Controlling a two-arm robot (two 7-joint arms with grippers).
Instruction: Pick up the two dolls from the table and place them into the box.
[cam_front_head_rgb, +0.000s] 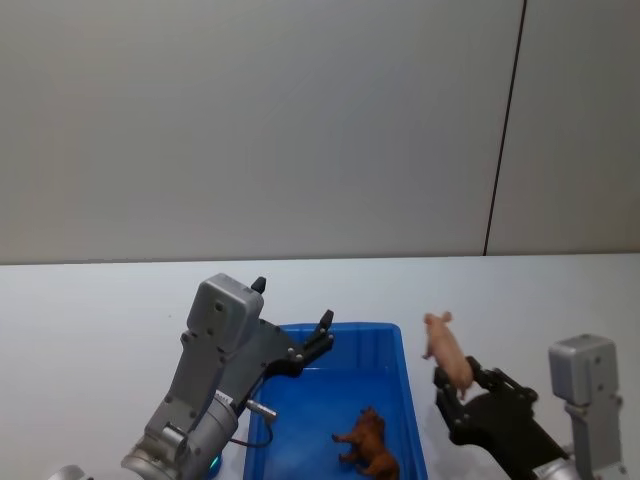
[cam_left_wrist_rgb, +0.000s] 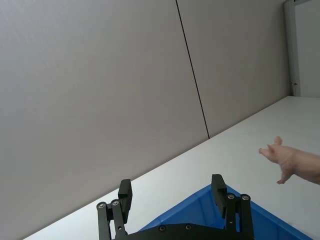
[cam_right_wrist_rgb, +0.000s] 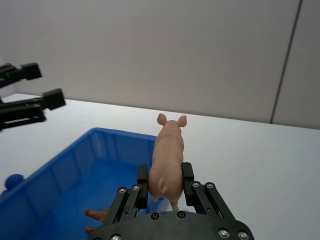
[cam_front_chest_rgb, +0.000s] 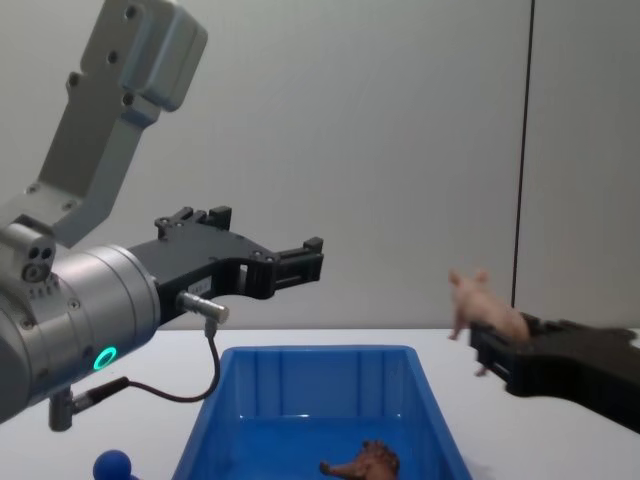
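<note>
The pale pink pig doll (cam_front_head_rgb: 445, 350) (cam_right_wrist_rgb: 167, 155) (cam_front_chest_rgb: 480, 305) hangs in the air just right of the blue box (cam_front_head_rgb: 410, 400) (cam_front_chest_rgb: 310, 355), with my right gripper (cam_front_head_rgb: 455, 385) (cam_right_wrist_rgb: 165, 172) shut on its hindquarters. The brown lion doll (cam_front_head_rgb: 368, 445) (cam_front_chest_rgb: 360, 462) lies on the box floor near the right wall. My left gripper (cam_front_head_rgb: 292, 303) (cam_left_wrist_rgb: 171, 186) (cam_front_chest_rgb: 312, 258) stands open and holds nothing, raised above the box's far left part. The white table (cam_front_head_rgb: 100, 300) carries the box.
A dark blue ball-topped object (cam_front_chest_rgb: 112, 465) (cam_right_wrist_rgb: 12, 181) sits on the table just left of the box. A grey wall stands behind the table. Bare tabletop stretches left, right and beyond the box.
</note>
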